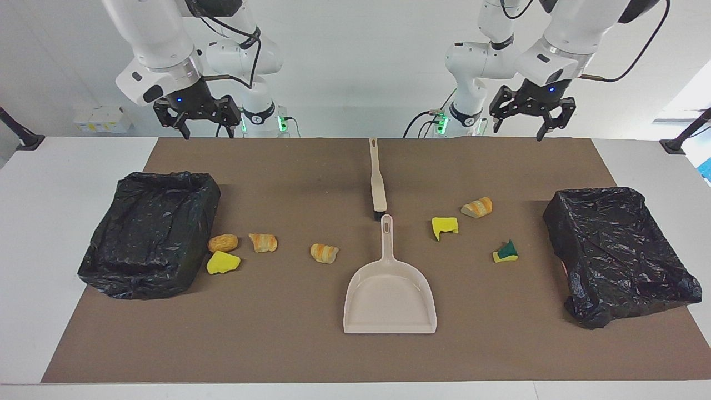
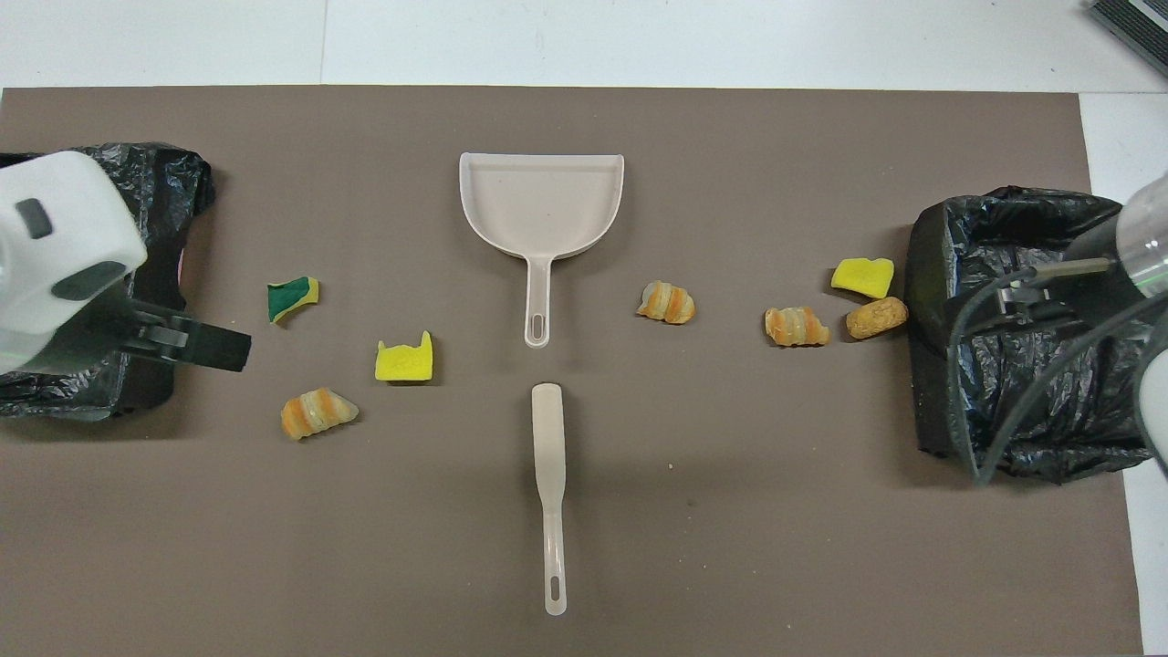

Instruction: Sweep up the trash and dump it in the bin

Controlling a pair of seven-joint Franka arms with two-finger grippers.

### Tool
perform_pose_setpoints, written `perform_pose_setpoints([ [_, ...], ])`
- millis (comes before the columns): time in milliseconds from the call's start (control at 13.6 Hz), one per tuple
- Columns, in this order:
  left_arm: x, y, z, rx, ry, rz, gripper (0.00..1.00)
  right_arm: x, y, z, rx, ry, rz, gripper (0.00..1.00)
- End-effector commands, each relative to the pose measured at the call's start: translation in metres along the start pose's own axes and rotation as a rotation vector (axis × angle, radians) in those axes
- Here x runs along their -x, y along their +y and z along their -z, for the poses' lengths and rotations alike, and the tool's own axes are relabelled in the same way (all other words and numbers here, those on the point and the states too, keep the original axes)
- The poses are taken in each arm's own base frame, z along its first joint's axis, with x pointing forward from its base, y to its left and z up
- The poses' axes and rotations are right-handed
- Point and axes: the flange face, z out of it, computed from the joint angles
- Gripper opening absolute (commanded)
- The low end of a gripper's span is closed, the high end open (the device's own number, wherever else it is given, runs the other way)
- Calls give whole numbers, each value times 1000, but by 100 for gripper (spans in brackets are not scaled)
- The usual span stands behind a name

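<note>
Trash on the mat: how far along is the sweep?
Nothing is swept yet: all seven scraps of trash lie on the mat. Nothing is in hand: the left tool and right tool hang open, empty. Brush and dustpan lie untouched. Sweeping and dumping into a bin remain.

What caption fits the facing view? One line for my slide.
Both grippers, left and right, hang open above the mat; dustpan, brush and scattered trash lie untouched.

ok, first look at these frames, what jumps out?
The beige dustpan and brush lie end to end mid-mat, seven scraps of trash strewn either side of them. A black-lined bin sits at each end of the table. Both grippers, left gripper and right gripper, hang open and empty above the robots' edge.
</note>
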Motion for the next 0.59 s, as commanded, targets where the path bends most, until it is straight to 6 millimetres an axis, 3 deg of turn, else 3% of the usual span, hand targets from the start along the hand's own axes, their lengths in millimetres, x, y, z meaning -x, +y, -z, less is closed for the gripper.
perform_pose_setpoints([
  [0,8,47,-28,4,-1,36,100,-13,-36,-8,-40,26,-40,100],
  [147,18,81,-52,2,-36,24,100,-24,-59,-33,-47,-9,-55,100],
  [514,71,148,-132,3,-30,79,100,-51,-134,-81,-121,-14,-38,100],
])
